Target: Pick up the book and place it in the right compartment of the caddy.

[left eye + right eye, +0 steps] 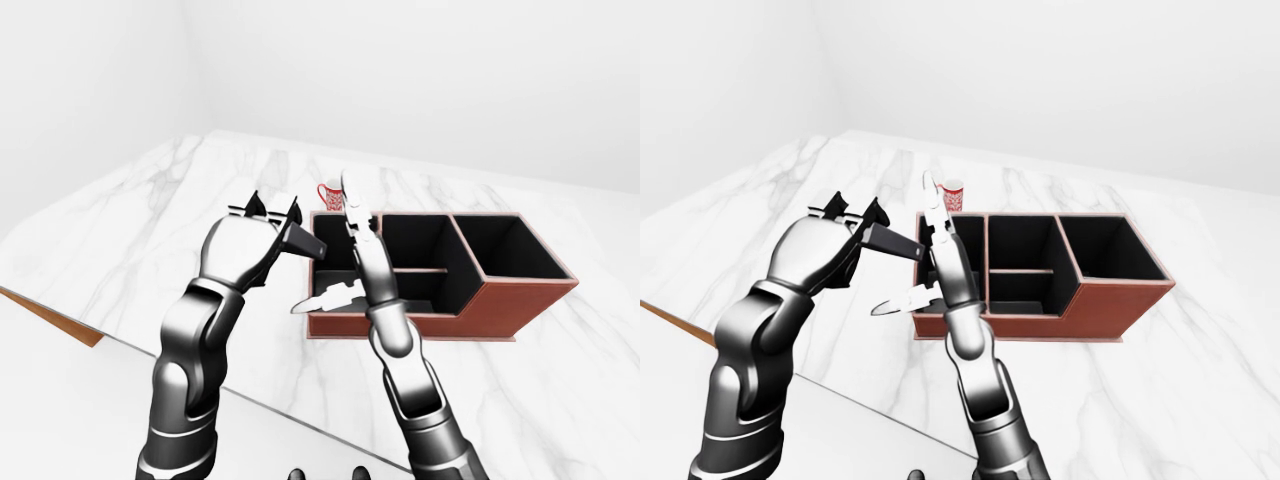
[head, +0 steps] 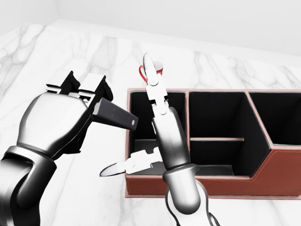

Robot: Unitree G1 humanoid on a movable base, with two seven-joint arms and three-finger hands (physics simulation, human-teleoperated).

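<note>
Book (image 2: 113, 114): dark, flat slab clamped in the left robot hand (image 2: 77, 101), its free end jutting right and slightly down toward the caddy's left wall; held above the counter, outside the caddy.
Left robot hand: fingers closed round the book's left end, at the left of the head view.
Right robot hand (image 2: 141, 136): fingers spread apart, holding nothing; one finger (image 2: 151, 77) points up across the mug, another (image 2: 123, 165) reaches left over the caddy's near left corner.
Caddy (image 2: 202, 186): red-brown outside, black inside, resting on the counter; a left compartment, a middle section split by a low divider, and a right compartment cut off by the head view's right edge.
Caddy contents: every compartment that shows looks bare; the right robot hand's arm hides part of the left one.
Mug (image 1: 953, 193): red with a white pattern, upright on the counter just past the caddy's far left corner; no writing legible.
Counter (image 2: 94, 52): white marble with grey veins.
</note>
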